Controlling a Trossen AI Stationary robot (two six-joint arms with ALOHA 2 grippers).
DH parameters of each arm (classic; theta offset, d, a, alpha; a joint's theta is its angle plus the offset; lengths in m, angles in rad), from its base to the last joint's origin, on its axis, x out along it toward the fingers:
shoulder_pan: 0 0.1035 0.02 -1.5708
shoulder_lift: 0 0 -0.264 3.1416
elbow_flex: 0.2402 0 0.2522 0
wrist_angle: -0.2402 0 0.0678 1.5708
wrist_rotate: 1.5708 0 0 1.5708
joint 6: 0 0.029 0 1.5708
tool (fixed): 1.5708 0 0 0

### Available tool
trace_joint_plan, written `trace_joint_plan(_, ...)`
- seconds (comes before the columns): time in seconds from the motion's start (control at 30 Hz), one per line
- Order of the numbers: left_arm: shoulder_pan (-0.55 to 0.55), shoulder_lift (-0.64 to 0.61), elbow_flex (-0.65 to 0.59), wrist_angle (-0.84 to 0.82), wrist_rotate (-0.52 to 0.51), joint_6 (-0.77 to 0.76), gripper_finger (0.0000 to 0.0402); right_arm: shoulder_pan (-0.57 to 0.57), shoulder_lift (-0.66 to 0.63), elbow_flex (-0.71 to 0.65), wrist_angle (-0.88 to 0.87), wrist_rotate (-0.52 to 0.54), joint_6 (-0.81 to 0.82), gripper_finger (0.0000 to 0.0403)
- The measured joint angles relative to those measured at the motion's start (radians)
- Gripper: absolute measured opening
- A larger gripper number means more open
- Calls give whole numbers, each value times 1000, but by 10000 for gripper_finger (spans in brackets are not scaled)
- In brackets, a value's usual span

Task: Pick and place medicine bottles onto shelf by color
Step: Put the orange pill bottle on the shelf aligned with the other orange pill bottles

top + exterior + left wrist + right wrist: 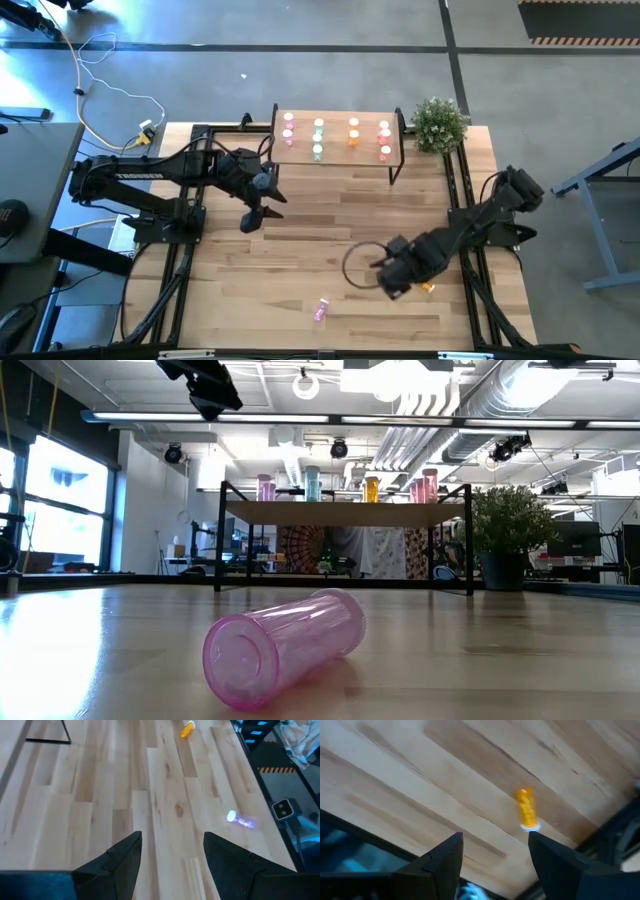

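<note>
The low light-wood shelf on its thin black metal frame (340, 140) stands at the far edge of the pale plank tabletop (300, 240), with a small green potted plant (438, 124) just beside its right end. Small bottles stand on the shelf in 4 colour columns: pink (289, 130), pale green (318, 137), orange (353, 133) and salmon-red (384, 139).

2 bottles remain on the table, both lying on their sides. A translucent pink cylindrical bottle (285, 647) lies near the front edge. A small orange bottle with a whitish cap (526, 809) lies near the right-hand edge, just beside the right gripper (392, 287).

The right gripper hangs low over the table with its fingers (445, 862) spread apart and nothing between them. The left gripper (252, 220) hovers over bare wood in front of the shelf's left end, its fingers (125, 860) likewise parted and empty.
</note>
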Motion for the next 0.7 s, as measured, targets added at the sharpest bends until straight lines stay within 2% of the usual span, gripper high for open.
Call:
trace_joint_plan(0.27, -68, 0, 0, 0, 0, -54, 202, 118, 0, -161, 28, -11, -129, 216)
trace_joint_plan(0.43, -120, 0, 0, 5, -5, -130, 202, 152, 0, -262, 149, -66, -196, 216)
trace_joint_plan(0.7, -220, 0, 0, 11, -119, -229, 202, 166, 0, -392, 250, -110, -240, 216)
